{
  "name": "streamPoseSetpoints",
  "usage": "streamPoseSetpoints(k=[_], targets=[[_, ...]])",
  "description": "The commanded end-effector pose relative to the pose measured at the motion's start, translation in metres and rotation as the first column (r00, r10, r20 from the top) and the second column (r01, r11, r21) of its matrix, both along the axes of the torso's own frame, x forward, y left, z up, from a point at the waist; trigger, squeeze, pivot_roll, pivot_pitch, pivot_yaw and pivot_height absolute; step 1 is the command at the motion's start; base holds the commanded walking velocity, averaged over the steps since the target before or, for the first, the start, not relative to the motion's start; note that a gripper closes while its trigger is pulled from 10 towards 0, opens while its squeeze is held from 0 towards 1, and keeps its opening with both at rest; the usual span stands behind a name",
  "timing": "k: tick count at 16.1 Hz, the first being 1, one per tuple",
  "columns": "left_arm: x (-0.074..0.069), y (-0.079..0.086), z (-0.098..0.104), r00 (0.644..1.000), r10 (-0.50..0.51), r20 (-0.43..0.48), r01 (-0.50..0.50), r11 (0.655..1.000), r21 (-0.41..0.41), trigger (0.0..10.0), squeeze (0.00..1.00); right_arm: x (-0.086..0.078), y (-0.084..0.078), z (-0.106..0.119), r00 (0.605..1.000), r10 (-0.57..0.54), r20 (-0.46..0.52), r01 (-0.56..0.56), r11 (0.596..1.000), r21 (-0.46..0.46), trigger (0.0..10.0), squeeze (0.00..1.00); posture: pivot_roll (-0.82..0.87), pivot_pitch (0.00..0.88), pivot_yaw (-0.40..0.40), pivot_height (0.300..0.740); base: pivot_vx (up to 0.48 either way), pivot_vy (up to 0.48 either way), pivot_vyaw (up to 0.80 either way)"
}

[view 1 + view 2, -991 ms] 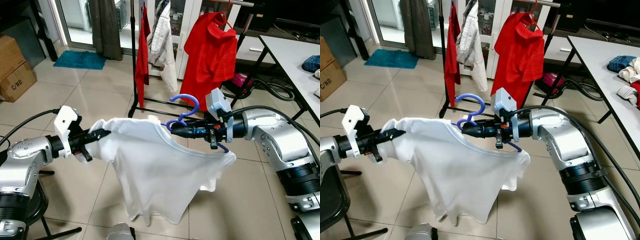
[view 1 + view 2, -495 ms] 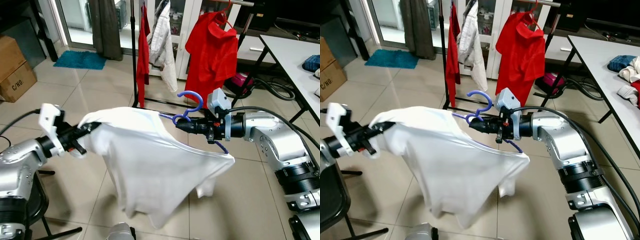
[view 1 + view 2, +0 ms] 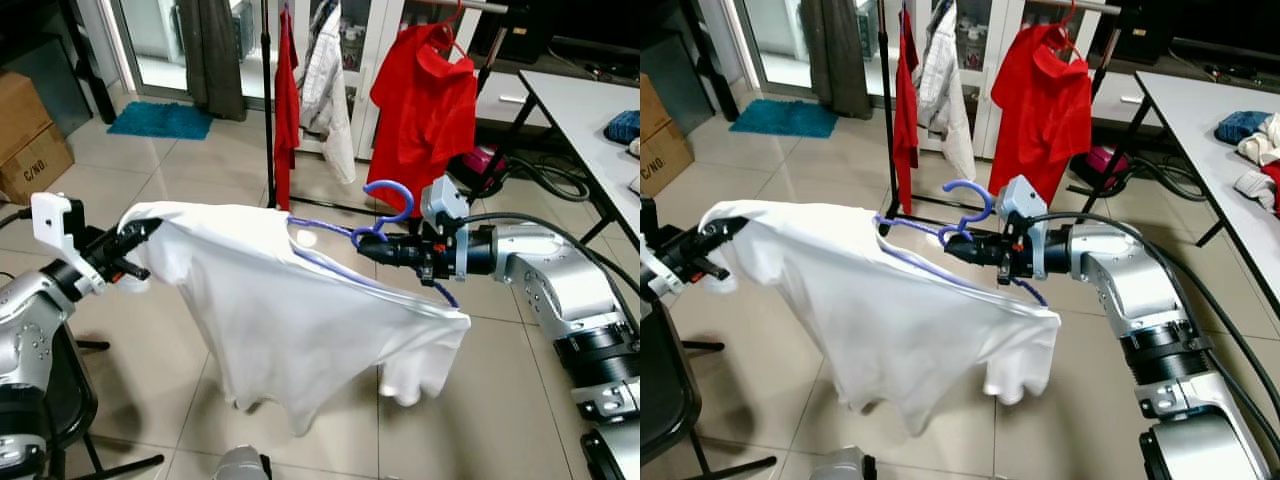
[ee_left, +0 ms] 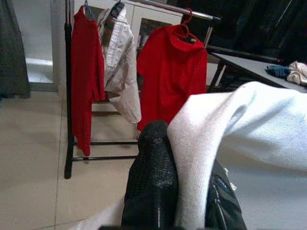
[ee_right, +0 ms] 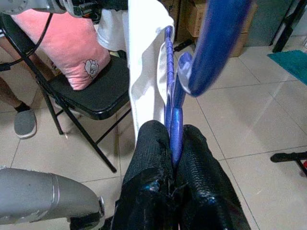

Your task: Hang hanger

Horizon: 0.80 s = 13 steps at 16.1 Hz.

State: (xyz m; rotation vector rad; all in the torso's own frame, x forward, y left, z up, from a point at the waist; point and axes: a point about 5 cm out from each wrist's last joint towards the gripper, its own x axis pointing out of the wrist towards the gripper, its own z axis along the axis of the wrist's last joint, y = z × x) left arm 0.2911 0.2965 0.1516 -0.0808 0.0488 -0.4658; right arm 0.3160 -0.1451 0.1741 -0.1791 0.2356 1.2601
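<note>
A white T-shirt (image 3: pixel 300 330) hangs stretched in mid-air between my two arms. A blue plastic hanger (image 3: pixel 385 215) sits inside its neck, hook pointing up. My right gripper (image 3: pixel 372 247) is shut on the hanger just below the hook; the right wrist view shows the blue hanger (image 5: pixel 173 120) pinched between the black fingers (image 5: pixel 148 158). My left gripper (image 3: pixel 135 238) is shut on the shirt's shoulder, pulling it out to the left; the white cloth (image 4: pixel 225 139) runs between the fingers (image 4: pixel 151 187) in the left wrist view.
A black clothes rack (image 3: pixel 268 100) stands ahead with a red garment (image 3: pixel 287 100), a white jacket (image 3: pixel 328 90) and a red polo shirt (image 3: pixel 425 110). A white table (image 3: pixel 590 120) with clothes is at the right. Cardboard boxes (image 3: pixel 30 140) sit left. A black folding chair (image 5: pixel 96 91) holds a pink cushion.
My left gripper has drawn the shirt's shoulder further left and up, spreading the cloth wider. The right gripper with the hanger has stayed at about the same height and the hanger's arm now shows through the neck.
</note>
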Motion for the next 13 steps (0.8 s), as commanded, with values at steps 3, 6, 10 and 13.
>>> streamPoseSetpoints(k=[3,6,10,13], targets=[[-0.001,-0.020,-0.010,0.995,-0.083,-0.061,0.086,0.994,0.061,10.0,0.27,0.002,-0.003,0.007,0.999,-0.020,0.028,0.020,1.000,0.007,0.0,0.00,-0.01,0.000,-0.014,0.740,0.000,0.000,0.00],[-0.005,-0.025,-0.018,0.993,-0.083,-0.089,0.091,0.992,0.090,10.0,1.00,-0.002,-0.002,0.002,0.998,-0.065,0.018,0.065,0.998,0.016,0.0,0.00,-0.03,0.000,-0.004,0.740,0.000,0.000,0.00],[-0.010,-0.033,-0.026,0.996,0.032,-0.088,-0.022,0.994,0.104,10.0,1.00,-0.004,-0.017,-0.024,0.957,-0.289,0.000,0.289,0.956,-0.056,0.0,0.00,0.00,0.000,-0.041,0.740,0.000,0.000,0.00],[-0.019,-0.071,-0.017,0.997,0.078,-0.009,-0.077,0.995,0.061,10.0,0.00,-0.007,-0.018,-0.056,0.788,-0.612,-0.069,0.614,0.789,0.008,0.0,0.00,-0.03,0.000,-0.030,0.740,0.000,0.000,0.00]])
